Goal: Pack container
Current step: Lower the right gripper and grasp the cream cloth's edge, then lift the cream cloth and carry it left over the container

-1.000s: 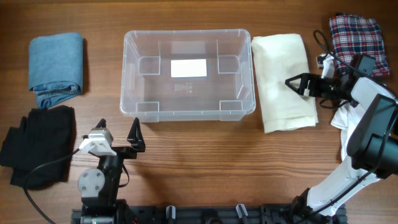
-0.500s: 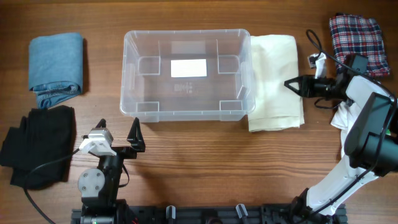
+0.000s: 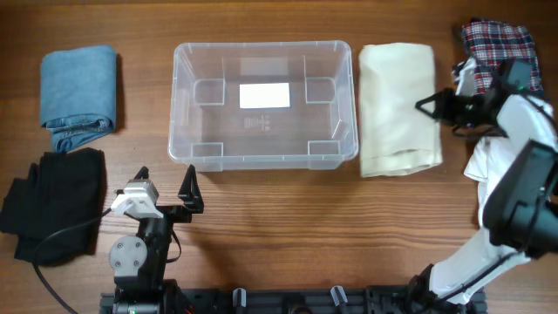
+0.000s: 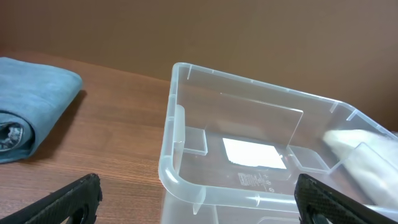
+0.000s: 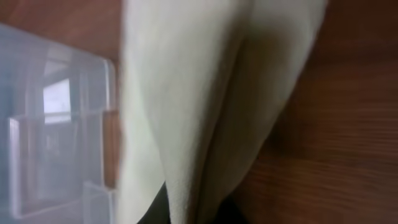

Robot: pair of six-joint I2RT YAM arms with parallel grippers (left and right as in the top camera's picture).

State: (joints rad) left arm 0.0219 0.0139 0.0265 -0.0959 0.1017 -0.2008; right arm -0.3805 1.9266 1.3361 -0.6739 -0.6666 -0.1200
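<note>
The container (image 3: 261, 161), a clear plastic bin with a white label on its base, stands empty at the table's middle. A folded cream cloth (image 3: 394, 105) lies just right of it. My right gripper (image 3: 425, 105) is shut on that cloth's right edge. In the right wrist view the cream cloth (image 5: 186, 93) fills the frame, pinched at my right gripper (image 5: 189, 211), with the container (image 5: 56, 124) at the left. My left gripper (image 3: 166, 196) stands open in front of the container, holding nothing. In the left wrist view my left gripper (image 4: 202, 202) faces the container's near corner (image 4: 171, 155).
A folded blue cloth (image 3: 78, 92) lies at the far left, with a black garment (image 3: 48, 205) below it. A plaid cloth (image 3: 493, 44) sits at the back right. A white cloth (image 3: 481, 166) lies under the right arm.
My right gripper has shut on the cream cloth's edge and risen a little. The cloth first slid against the container, then came away. The left arm has not moved.
</note>
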